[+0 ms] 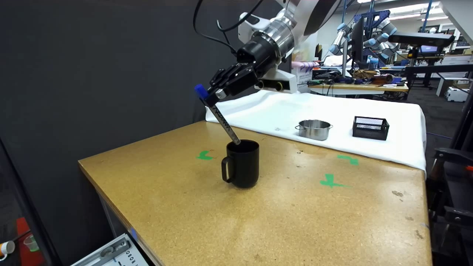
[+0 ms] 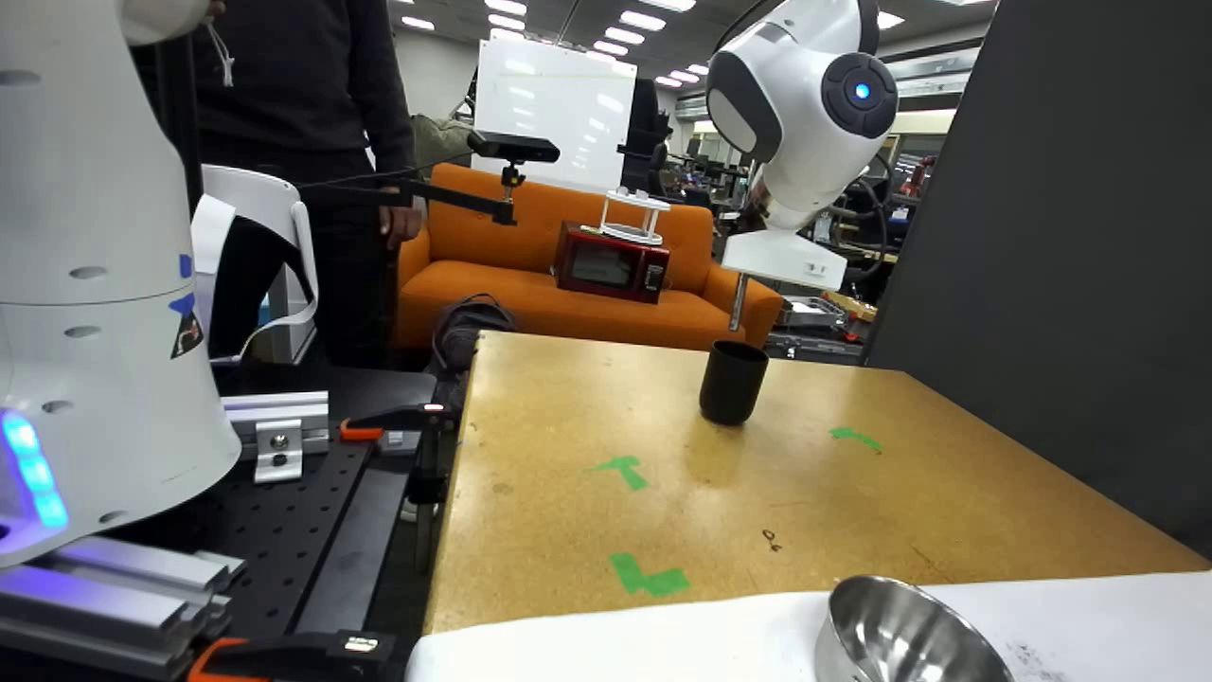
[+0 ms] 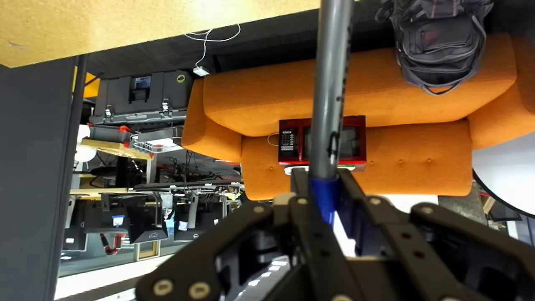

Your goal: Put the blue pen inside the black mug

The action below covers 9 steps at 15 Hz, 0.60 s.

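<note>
Okay, so I've got my gripper (image 3: 324,184) pinched on the cap end of the blue pen (image 1: 224,120), squeezed down to its width. Pen's slanted, tip just above the mouth of the black mug (image 1: 243,166). Mug's upright on the table (image 1: 303,221), well in from the corners, with room between it and the edge along the white sheet (image 1: 343,111).

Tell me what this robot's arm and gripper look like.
The arm is mostly white and rounded, with a dark joint cap bearing a blue light, a silver wrist section and black cables. Its base has a glowing blue strip and a dark sticker. The gripper is black, with slim jointed fingers and pale round screws.
</note>
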### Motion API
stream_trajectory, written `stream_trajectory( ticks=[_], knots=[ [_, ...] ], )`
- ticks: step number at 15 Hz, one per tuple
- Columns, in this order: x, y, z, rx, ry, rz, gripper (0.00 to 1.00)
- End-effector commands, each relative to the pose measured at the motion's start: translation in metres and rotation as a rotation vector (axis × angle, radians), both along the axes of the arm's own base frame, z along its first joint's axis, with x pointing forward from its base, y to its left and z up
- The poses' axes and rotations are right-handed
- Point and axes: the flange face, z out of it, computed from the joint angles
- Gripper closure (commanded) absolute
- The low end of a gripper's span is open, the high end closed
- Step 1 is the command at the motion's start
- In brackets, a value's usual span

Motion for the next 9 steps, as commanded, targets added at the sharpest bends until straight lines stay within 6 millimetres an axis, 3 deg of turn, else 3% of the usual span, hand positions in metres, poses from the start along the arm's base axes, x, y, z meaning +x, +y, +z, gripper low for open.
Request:
stream_trajectory(
  ticks=[1,5,6,9],
  knots=[
    [0.005,0.001,0.001,0.025,-0.022,-0.012,0.95],
    [0.004,0.001,0.0,0.012,-0.013,-0.027,0.95],
    [0.016,-0.025,-0.02,0.002,-0.027,-0.031,0.95],
    [0.023,-0.06,-0.033,-0.018,-0.009,-0.082,0.95]
  ],
)
